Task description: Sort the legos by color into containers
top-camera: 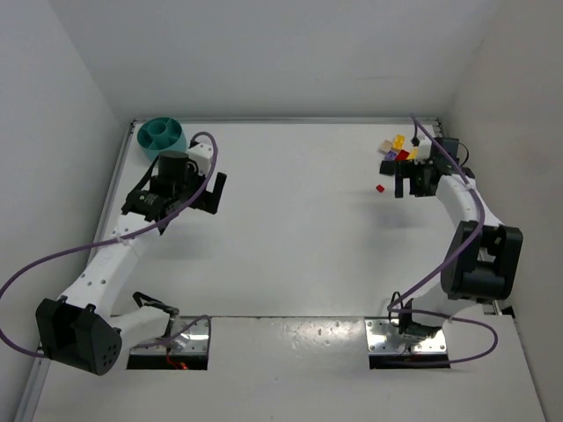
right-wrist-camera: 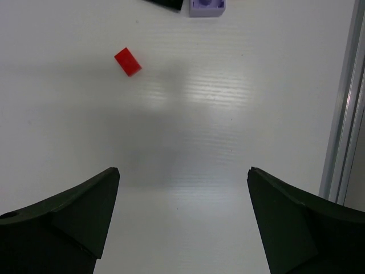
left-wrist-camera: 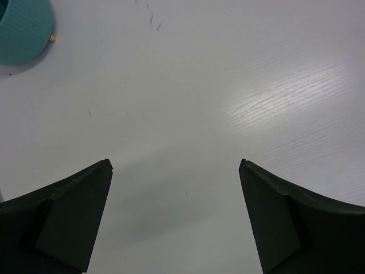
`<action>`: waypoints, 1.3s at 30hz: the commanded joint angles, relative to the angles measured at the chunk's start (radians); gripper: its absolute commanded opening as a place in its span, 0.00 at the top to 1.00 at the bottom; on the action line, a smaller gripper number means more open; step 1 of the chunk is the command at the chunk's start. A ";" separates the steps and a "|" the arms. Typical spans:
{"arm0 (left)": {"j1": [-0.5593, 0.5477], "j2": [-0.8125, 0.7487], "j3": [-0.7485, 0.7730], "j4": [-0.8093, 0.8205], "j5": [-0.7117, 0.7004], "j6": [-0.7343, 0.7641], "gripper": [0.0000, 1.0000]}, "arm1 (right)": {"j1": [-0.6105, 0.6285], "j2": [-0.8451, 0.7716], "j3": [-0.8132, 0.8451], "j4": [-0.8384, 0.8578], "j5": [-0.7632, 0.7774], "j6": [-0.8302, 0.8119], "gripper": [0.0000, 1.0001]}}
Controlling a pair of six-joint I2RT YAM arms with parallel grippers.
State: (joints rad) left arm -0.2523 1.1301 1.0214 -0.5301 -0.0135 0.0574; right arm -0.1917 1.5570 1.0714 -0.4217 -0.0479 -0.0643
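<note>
A white surface (top-camera: 290,237) walled in by white panels. The left arm (top-camera: 106,268) reaches toward the far left corner, and the left jaws are spread wide and empty. They hang near a round teal bowl (top-camera: 149,146) whose compartments are the containers. The right arm (top-camera: 462,207) reaches far right. The right jaws are also wide open, holding nothing, above bare surface beside the heap of legos (top-camera: 400,149). One red brick (right-wrist-camera: 128,61) lies apart from the heap, just left of the right jaws. A clean pick likely means centring over it, squaring to its tilted sides and avoiding the purple brick (right-wrist-camera: 207,5).
</note>
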 commanded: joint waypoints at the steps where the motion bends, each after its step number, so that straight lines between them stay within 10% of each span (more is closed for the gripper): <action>1: 0.008 -0.012 0.020 0.024 0.043 0.004 0.00 | 0.005 0.066 0.094 0.004 0.003 -0.022 0.06; 11: 0.027 0.060 0.059 0.024 0.070 0.004 0.00 | 0.005 0.317 0.288 -0.058 -0.017 -0.052 0.55; 39: 0.065 0.119 0.105 0.042 0.119 0.004 0.00 | 0.005 0.768 0.680 -0.104 0.033 -0.062 0.45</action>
State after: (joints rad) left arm -0.2008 1.2465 1.0775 -0.5217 0.0875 0.0662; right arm -0.1917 2.2719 1.7027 -0.5327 -0.0338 -0.1341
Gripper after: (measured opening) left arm 0.995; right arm 0.544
